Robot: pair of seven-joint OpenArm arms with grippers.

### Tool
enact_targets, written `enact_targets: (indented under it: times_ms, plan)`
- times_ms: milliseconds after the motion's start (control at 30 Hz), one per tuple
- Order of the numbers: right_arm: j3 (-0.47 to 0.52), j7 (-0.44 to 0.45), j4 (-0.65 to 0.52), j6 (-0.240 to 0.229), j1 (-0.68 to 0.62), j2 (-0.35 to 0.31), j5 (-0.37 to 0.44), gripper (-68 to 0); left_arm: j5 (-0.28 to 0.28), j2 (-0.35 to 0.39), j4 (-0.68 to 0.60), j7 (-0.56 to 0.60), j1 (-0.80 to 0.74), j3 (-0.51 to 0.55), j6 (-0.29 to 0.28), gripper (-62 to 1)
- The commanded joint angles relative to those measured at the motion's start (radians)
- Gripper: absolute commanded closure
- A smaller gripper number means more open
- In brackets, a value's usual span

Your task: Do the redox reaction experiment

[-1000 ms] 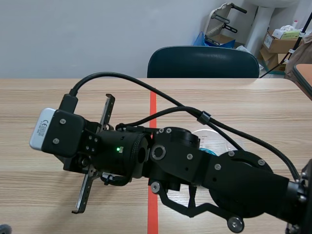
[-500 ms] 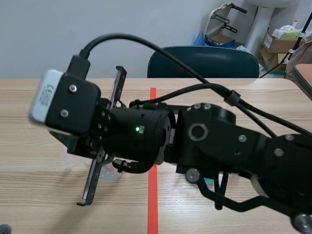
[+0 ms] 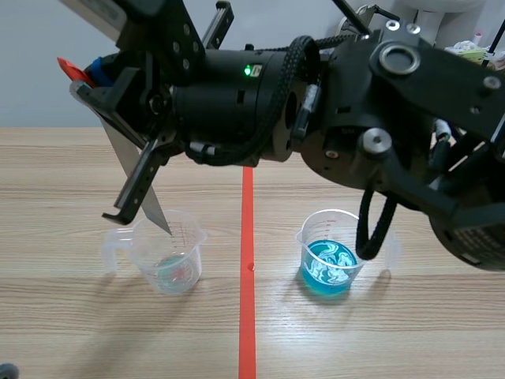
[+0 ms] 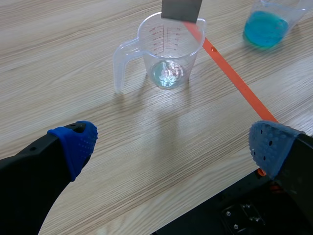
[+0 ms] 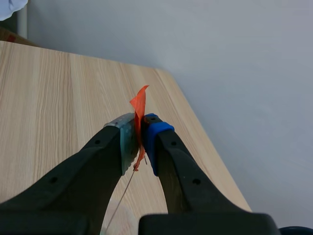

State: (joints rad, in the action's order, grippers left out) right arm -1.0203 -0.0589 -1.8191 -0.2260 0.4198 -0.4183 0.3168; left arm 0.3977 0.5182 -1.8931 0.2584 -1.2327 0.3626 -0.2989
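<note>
The right gripper [image 5: 139, 133], clamped on the grey metal strip [image 4: 182, 9], holds its lower tip in the mouth of the clear measuring cup [image 3: 170, 257], lifting it up out of the cup, while the left gripper [image 4: 172, 143] hangs nearby with its fingers apart.

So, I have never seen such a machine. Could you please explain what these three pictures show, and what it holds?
It is a robot with two black arms at a wooden table. The wide picture is taken from between the arms; each of the other two looks down past one arm's end effector. The right end effector is shut on a thin grey metal strip with an orange tag, whose lower end hangs at the mouth of a clear measuring cup holding a little pale liquid. A second cup holds blue liquid. The left end effector is open and holds nothing. The red line is only tape.
</note>
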Motion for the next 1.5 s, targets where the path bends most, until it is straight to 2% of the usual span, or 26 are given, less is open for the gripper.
enact_targets:
  times_ms: [0, 67, 233, 467, 800, 1467]
  plan:
    - [0.007, 0.005, -0.013, -0.015, 0.039, 0.006, 0.033, -0.7, 0.01, -0.002, -0.024, 0.011, 0.0, 0.005, -0.002, -62.3]
    - [0.007, -0.008, -0.013, -0.031, 0.061, 0.011, 0.063, -0.8, 0.01, -0.002, -0.024, 0.011, 0.0, 0.005, -0.002, -62.3]
    - [0.008, -0.02, -0.014, -0.033, 0.1, 0.011, 0.116, -0.8, 0.01, -0.002, -0.024, 0.011, 0.0, 0.005, -0.002, -62.3]
    - [0.008, -0.033, -0.014, -0.033, 0.128, 0.011, 0.127, -0.8, 0.01, -0.002, -0.024, 0.011, 0.0, 0.005, -0.002, -62.3]
    - [0.008, -0.049, -0.014, -0.037, 0.165, 0.007, 0.211, -0.8, 0.01, -0.002, -0.024, 0.011, 0.0, 0.005, -0.002, -62.3]
    - [0.008, -0.056, -0.014, -0.037, 0.181, 0.006, 0.215, -0.8, 0.01, -0.002, -0.024, 0.011, 0.003, 0.005, -0.002, -62.3]
